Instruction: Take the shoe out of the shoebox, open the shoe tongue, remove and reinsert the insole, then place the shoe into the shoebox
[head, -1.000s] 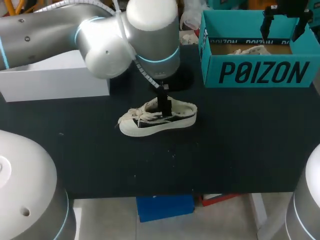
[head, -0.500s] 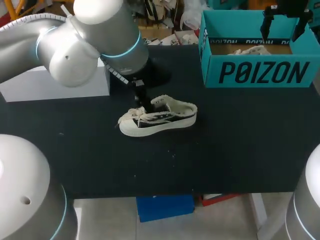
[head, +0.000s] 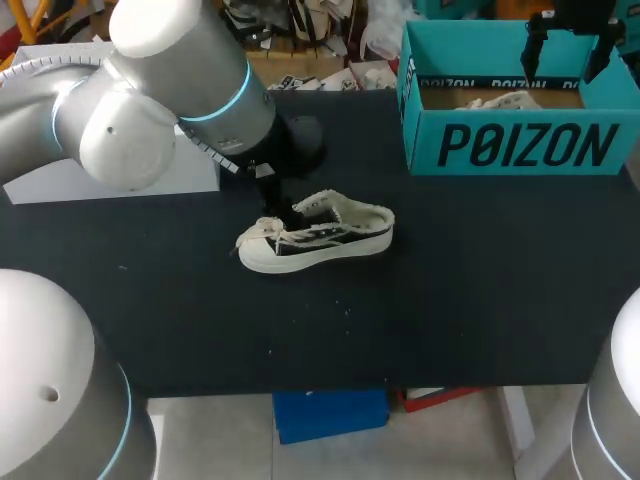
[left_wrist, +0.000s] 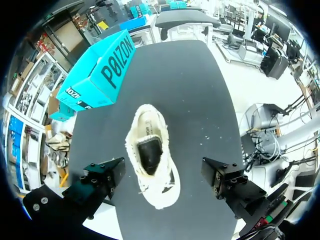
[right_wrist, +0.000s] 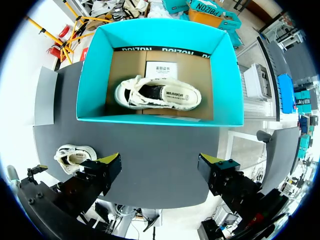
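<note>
A cream low-top shoe (head: 316, 236) with black side panels lies on the black table (head: 480, 290), toe to the left. My left gripper (head: 270, 203) hangs open just above its laces; in the left wrist view the shoe (left_wrist: 150, 162) lies under and between the wide-apart fingers (left_wrist: 102, 176), untouched, with a light insole showing inside. The teal shoebox (head: 520, 145) stands at the back right and holds a second cream shoe (right_wrist: 158, 95). My right gripper (head: 565, 52) hovers open above the box with nothing in it (right_wrist: 160, 172).
A white box (head: 110, 175) stands at the back left, partly behind my left arm. In the right wrist view the table shoe (right_wrist: 74, 156) lies well apart from the shoebox (right_wrist: 155, 116), with bare black table between them.
My left arm has swung left, carrying its gripper from the shoe's heel opening to above the laces. The shoe and the right arm have not moved.
</note>
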